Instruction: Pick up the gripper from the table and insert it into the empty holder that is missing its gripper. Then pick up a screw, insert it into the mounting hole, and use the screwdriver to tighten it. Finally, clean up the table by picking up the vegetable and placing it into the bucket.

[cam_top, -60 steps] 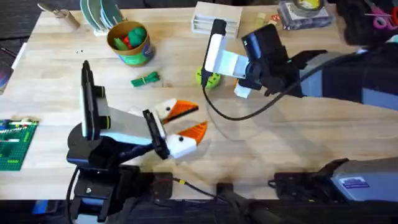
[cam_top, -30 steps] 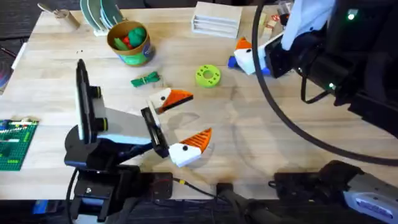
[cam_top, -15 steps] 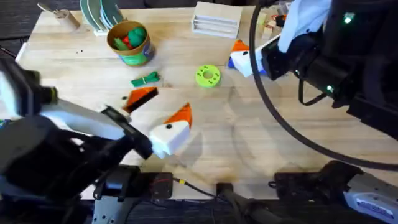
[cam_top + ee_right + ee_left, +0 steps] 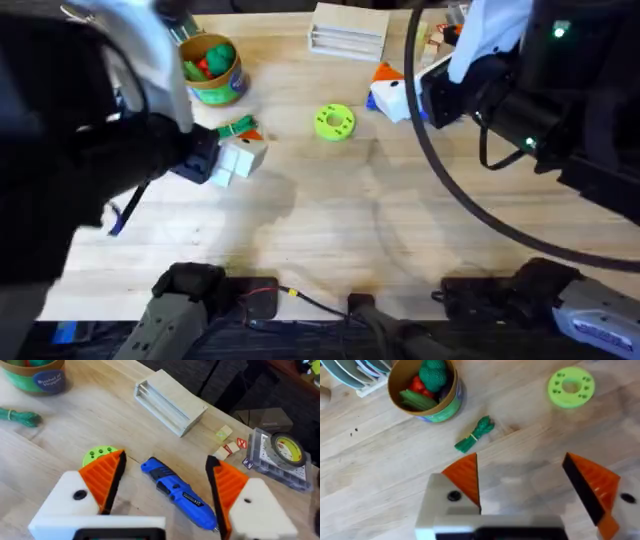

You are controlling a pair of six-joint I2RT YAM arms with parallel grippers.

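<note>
Right wrist: open right hand [image 4: 165, 477] straddles the screwdriver [image 4: 177, 491].

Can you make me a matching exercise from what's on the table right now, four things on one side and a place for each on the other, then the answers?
Things:
1. vegetable
2. screwdriver
3. bucket
4. lime-green disc

Places:
A. lying between the right gripper's open fingers
B. holding green and red toy food
C. on the bare wood, just ahead of the left gripper
D. mid-table, between the two grippers

Pairs: 1-C, 2-A, 3-B, 4-D
</note>
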